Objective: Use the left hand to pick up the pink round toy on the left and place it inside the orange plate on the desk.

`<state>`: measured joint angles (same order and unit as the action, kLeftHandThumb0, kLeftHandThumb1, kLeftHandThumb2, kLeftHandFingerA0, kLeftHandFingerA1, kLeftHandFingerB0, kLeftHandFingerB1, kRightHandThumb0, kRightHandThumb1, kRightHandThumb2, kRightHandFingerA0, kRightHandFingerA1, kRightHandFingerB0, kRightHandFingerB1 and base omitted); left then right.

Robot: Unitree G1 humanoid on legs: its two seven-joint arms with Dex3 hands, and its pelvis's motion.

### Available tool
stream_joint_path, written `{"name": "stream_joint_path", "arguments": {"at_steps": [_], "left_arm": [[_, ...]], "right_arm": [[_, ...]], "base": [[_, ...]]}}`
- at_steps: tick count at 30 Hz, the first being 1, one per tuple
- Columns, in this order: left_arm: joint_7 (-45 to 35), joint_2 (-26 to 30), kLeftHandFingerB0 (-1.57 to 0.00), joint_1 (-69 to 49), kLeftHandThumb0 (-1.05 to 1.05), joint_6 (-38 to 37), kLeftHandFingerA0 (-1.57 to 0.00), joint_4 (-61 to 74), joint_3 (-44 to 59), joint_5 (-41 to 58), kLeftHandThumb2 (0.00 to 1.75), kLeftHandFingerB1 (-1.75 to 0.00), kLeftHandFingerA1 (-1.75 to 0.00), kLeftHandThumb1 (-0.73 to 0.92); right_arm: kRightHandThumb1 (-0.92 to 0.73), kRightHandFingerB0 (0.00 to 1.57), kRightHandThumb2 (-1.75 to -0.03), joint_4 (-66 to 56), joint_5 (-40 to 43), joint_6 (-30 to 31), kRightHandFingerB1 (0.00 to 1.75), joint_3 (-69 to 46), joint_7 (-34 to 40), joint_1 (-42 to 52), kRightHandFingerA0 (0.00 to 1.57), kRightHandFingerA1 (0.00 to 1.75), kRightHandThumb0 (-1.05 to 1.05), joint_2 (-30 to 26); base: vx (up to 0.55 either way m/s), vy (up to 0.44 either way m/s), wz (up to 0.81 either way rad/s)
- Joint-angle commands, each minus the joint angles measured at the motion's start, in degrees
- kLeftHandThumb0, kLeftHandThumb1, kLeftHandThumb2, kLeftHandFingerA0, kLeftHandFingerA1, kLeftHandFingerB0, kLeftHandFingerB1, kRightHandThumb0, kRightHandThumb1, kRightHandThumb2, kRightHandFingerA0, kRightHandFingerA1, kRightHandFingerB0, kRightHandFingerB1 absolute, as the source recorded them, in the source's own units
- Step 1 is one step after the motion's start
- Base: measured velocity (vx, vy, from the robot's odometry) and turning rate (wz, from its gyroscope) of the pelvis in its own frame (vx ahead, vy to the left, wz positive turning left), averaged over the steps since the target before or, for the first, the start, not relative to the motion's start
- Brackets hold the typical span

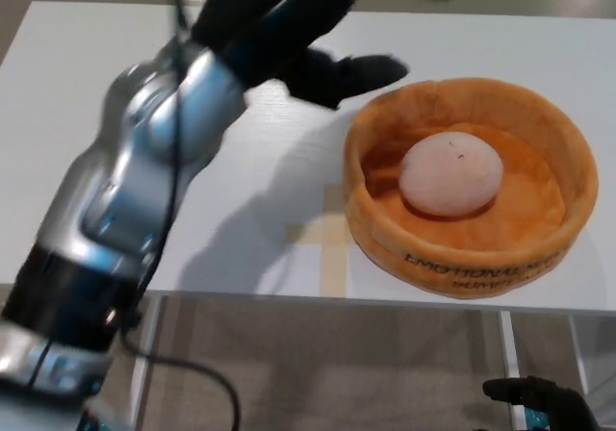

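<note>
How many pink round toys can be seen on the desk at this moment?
1. The pink round toy lies inside the orange plate on the desk's right side; none other shows.

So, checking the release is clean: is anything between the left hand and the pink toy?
Only the orange plate's near rim and bare white desk. In the head view the left hand is open, apart from the pink toy.

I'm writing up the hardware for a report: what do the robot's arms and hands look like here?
The left arm has rounded silver-grey metallic shells with a black ring joint low on the forearm and a thin black cable running along it. The left hand is matt black with thick fingers. Of the right side only the black right hand shows, at the bottom edge.
</note>
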<state>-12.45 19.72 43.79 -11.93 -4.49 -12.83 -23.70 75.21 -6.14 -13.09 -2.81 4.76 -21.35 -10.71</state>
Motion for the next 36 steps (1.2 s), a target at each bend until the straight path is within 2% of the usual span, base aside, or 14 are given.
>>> {"name": "stream_joint_path", "arguments": {"at_steps": [1,2,3,4,6,7,11,12,13,14,18,27,28,36], "left_arm": [[-23.6,8.2,-0.79,-32.0,-0.25,0.3,-0.78,31.2,14.7,55.1,0.62,-0.59,-0.59,0.75],[-26.4,8.2,-0.79,-34.5,-0.25,3.4,-0.78,32.3,15.5,60.6,0.62,-0.59,-0.59,0.75],[-31.8,10.0,-0.7,-40.9,-0.33,13.5,-0.79,35.3,18.2,72.6,0.61,-0.56,-0.55,0.74],[-33.7,10.7,-0.65,-42.7,-0.34,15.7,-0.71,35.6,19.0,75.4,0.61,-0.55,-0.56,0.75],[-35.5,11.4,-0.65,-44.0,-0.34,17.0,-0.71,35.8,19.7,77.4,0.61,-0.55,-0.56,0.75],[-37.5,11.5,-0.67,-46.7,-0.37,16.5,-0.81,35.5,20.1,78.1,0.6,-0.57,-0.69,0.7],[-40.8,11.2,-0.69,-50.8,-0.39,16.1,-0.88,33.8,20.3,77.7,0.6,-0.58,-0.7,0.68],[-44.3,11.0,-0.71,-53.6,-0.23,18.5,-0.65,31.2,20.1,78.0,0.7,-0.59,-0.59,0.68],[-45.2,11.0,-0.71,-54.4,-0.23,19.2,-0.65,30.5,20.1,78.2,0.7,-0.59,-0.59,0.68],[-46.3,10.9,-0.76,-55.5,-0.08,19.5,-0.69,29.1,19.7,77.1,0.83,-0.62,-0.58,0.65],[-46.6,10.9,-0.83,-61.2,0.04,16.9,-0.72,23.8,16.3,67.8,0.79,-0.7,-0.6,0.77],[-43.8,7.4,-0.84,-65.0,-0.05,14.1,-0.72,14.4,13.4,57.7,0.76,-0.72,-0.6,0.8],[-41.9,6.5,-0.82,-64.5,-0.05,12.2,-0.83,11.6,13.1,54.6,0.73,-0.71,-0.66,0.85],[-25.0,1.6,-0.81,-56.2,-0.08,8.0,-0.86,-11.3,10.9,33.6,0.68,-0.65,-0.69,0.84]], "right_arm": [[-0.36,0.57,-0.66,0.5,-0.5,-0.1,0.63,-0.2,-0.3,0.5,0.66,0.77,-0.06,-1.1],[-0.36,0.57,-0.66,0.5,-0.4,0.0,0.63,-0.2,-0.3,0.4,0.66,0.77,-0.06,-1.1],[-0.35,0.59,-0.66,0.5,-0.4,0.1,0.64,-0.3,-0.1,0.1,0.68,0.79,-0.04,-1.0],[-0.37,0.58,-0.65,0.5,-0.4,0.3,0.63,-0.3,-0.1,0.0,0.67,0.78,-0.04,-0.9],[-0.37,0.58,-0.65,0.6,-0.3,0.5,0.63,-0.3,-0.1,0.0,0.67,0.78,-0.04,-0.8],[-0.37,0.58,-0.66,0.5,-0.5,0.3,0.62,-0.1,-0.2,0.2,0.68,0.78,-0.04,-0.8],[-0.37,0.57,-0.65,0.4,-0.8,0.0,0.63,0.2,-0.2,0.4,0.68,0.78,-0.06,-0.8],[-0.36,0.59,-0.65,0.5,-0.8,0.1,0.62,0.1,0.0,0.2,0.7,0.78,-0.04,-0.9],[-0.36,0.59,-0.65,0.5,-0.8,0.2,0.62,0.1,0.0,0.1,0.7,0.78,-0.04,-1.0],[-0.37,0.59,-0.64,0.5,-0.6,0.3,0.63,-0.1,-0.1,0.0,0.7,0.79,-0.04,-1.0],[-0.36,0.58,-0.66,0.5,-0.6,0.6,0.64,-0.1,0.0,-0.4,0.67,0.79,-0.05,-1.2],[-0.36,0.58,-0.65,0.6,-0.7,0.6,0.63,0.0,0.3,-0.1,0.69,0.79,-0.08,-0.9],[-0.37,0.57,-0.66,0.6,-0.5,0.7,0.64,-0.2,0.1,-0.2,0.68,0.79,-0.05,-0.9],[-0.37,0.59,-0.65,0.6,-1.0,0.9,0.62,0.3,0.2,-0.3,0.69,0.78,-0.07,-1.2]], "base": [[0.0,0.0,0.0],[0.0,0.0,0.0],[0.0,0.0,0.0],[0.0,0.0,0.0],[0.0,0.0,0.0],[0.0,0.0,0.0],[0.0,0.0,0.0],[0.0,0.0,0.0],[0.0,0.0,0.0],[0.0,0.0,0.0],[0.0,0.0,0.0],[0.0,0.0,0.0],[0.0,0.0,0.0],[0.0,0.0,0.0]]}}
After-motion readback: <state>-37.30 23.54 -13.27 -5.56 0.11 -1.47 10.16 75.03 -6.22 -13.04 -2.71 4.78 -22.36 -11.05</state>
